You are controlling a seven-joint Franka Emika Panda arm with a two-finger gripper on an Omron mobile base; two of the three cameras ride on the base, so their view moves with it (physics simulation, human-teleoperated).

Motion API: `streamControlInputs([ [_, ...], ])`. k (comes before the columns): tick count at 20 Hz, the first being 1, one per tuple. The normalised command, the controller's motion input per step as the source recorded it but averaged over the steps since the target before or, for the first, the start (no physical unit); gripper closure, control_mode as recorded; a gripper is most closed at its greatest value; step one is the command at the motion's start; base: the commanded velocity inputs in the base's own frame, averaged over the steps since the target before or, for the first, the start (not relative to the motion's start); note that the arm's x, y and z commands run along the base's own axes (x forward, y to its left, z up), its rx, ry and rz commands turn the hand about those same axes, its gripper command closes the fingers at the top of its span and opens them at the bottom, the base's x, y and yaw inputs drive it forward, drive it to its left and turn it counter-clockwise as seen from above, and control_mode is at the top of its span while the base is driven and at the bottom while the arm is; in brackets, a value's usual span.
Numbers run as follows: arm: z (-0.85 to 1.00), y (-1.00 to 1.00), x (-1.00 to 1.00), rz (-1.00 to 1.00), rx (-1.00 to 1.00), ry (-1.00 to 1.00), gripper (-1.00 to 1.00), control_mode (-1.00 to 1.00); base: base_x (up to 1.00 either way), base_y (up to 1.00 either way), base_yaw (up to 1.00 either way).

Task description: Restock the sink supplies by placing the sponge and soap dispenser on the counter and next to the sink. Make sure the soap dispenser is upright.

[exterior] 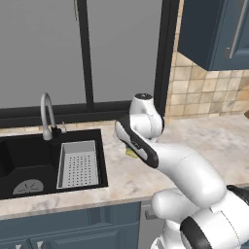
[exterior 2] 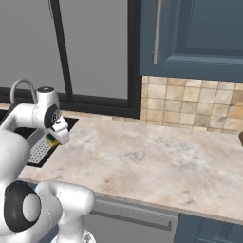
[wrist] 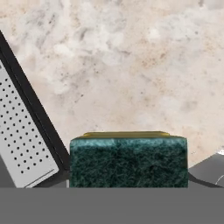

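**Hand view: sponge held above the counter beside the sink**

You held the sponge (wrist: 128,159), green scrub face toward the camera, clamped in the gripper (exterior 2: 53,137) over the marbled counter (wrist: 131,65), just beside the sink (exterior: 29,163) and its drain tray (wrist: 19,140). You were best advised to lower it flat, clear of the basin rim, before releasing.

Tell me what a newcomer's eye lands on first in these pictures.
First the white arm, bent low over the beige counter just right of the black sink, its gripper holding the sponge above the stone. In the hand view the sponge's dark green scrub face looms large, a yellow edge behind it. Then the grey drain tray and curved chrome faucet at the basin.
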Motion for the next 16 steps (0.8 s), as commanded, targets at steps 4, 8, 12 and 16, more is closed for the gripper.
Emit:
streamControlInputs([
  [4, -0.38, 0.38, 0.41, 0.00, -0.05, 0.00, 1.00, -1.00, 0.00, 0.00, 0.00],
  [8, -0.55, 0.24, 0.36, 0.00, -0.01, 0.00, 1.00, -1.00, 0.00, 0.00, 0.00],
  [12, -0.46, 0.04, 0.37, 0.00, 0.00, 0.00, 1.00, -1.00, 0.00, 0.00, 0.00],
  [16, -0.41, 0.00, 0.34, 0.04, 0.00, 0.00, 1.00, -1.00, 0.00, 0.00, 0.00],
])
